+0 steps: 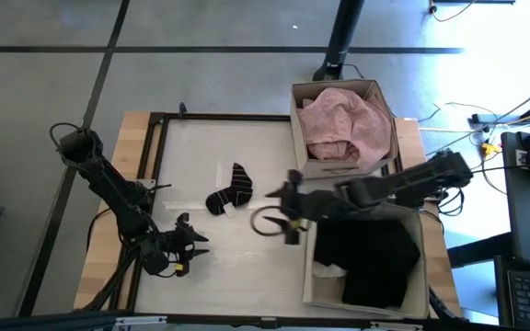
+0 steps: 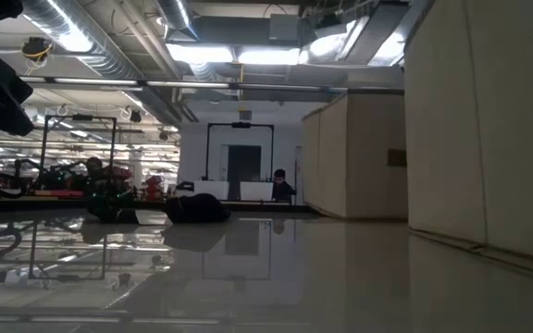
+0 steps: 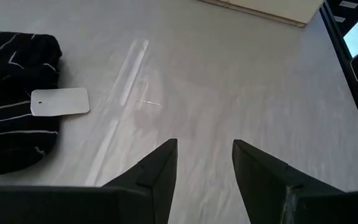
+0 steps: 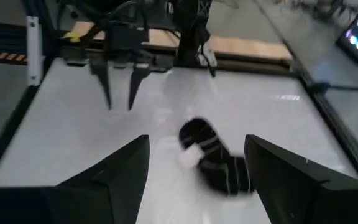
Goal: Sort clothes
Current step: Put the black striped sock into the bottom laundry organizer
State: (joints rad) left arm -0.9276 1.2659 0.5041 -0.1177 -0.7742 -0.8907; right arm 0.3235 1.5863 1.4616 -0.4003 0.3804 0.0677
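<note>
A black sock with thin white stripes [image 1: 230, 191] lies flat on the white table top, a white tag [image 3: 59, 101] on it. My right gripper [image 1: 278, 196] hangs open above the table, just right of the sock, which shows between its fingers [image 4: 213, 155] farther off. My left gripper [image 1: 199, 241] waits open near the table's front left, the sock [image 3: 11, 124] a little beyond it. A pale pink garment [image 1: 343, 124] fills the far cardboard box. Black pieces [image 1: 371, 257] and a small white one [image 1: 329, 271] lie in the near box.
The two tan boxes [image 1: 300, 138] [image 1: 309, 276] stand along the table's right side, one behind the other. In the low view their walls [image 2: 489, 129] fill the right. A black frame [image 1: 159, 138] borders the table top. Bare white surface lies between the two grippers.
</note>
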